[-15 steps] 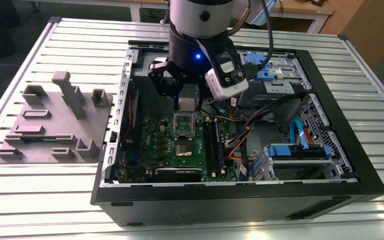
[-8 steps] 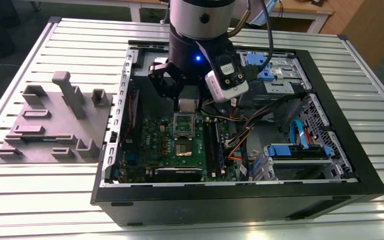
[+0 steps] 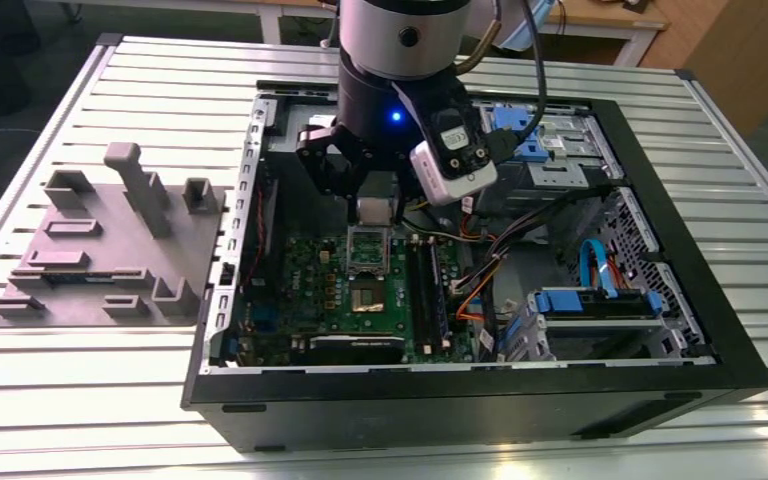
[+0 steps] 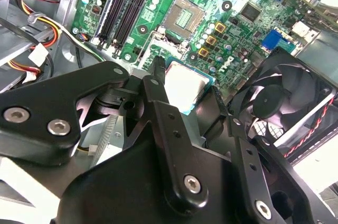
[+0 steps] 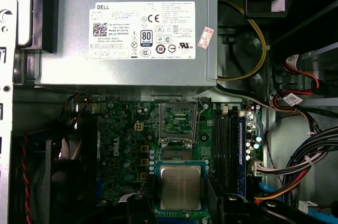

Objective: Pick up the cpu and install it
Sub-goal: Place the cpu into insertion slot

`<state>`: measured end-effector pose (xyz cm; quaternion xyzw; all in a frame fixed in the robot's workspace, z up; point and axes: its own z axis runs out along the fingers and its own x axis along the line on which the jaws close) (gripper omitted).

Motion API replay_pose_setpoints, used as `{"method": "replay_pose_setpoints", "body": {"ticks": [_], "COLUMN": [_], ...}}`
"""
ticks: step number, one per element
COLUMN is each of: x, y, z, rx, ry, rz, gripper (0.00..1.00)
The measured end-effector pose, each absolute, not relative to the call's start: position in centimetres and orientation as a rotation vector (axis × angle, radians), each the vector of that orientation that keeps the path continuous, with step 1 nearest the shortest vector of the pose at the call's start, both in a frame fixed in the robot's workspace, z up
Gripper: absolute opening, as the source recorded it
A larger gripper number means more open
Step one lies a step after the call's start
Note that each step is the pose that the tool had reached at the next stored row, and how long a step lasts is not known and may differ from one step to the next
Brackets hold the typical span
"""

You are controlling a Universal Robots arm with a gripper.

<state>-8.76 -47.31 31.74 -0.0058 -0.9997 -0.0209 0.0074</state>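
Inside, open computer case (image 3: 491, 412), grey power supply (image 5: 68, 34) in first wrist view, black fan (image 4: 274, 102) in second wrist view, green motherboard (image 5: 121, 145), empty socket (image 5: 178, 121), gripper (image 4: 187, 93) jaws clenched on the cpu (image 5: 180, 187), chip between them, over the board near the socket

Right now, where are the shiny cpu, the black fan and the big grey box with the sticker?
cpu (image 5: 180, 187): first wrist view, middle of its silver top.
fan (image 4: 272, 101): second wrist view, on its black hub.
power supply (image 5: 141, 29): first wrist view, on its white label.
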Motion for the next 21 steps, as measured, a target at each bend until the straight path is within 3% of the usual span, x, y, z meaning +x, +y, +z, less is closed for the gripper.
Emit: {"method": "replay_pose_setpoints", "body": {"ticks": [21], "x": [-8.7], "y": [-47.7], "z": [28.9], "rx": [-0.016], "ry": [-3.112], "rz": [-0.065], "gripper": [0.47]}}
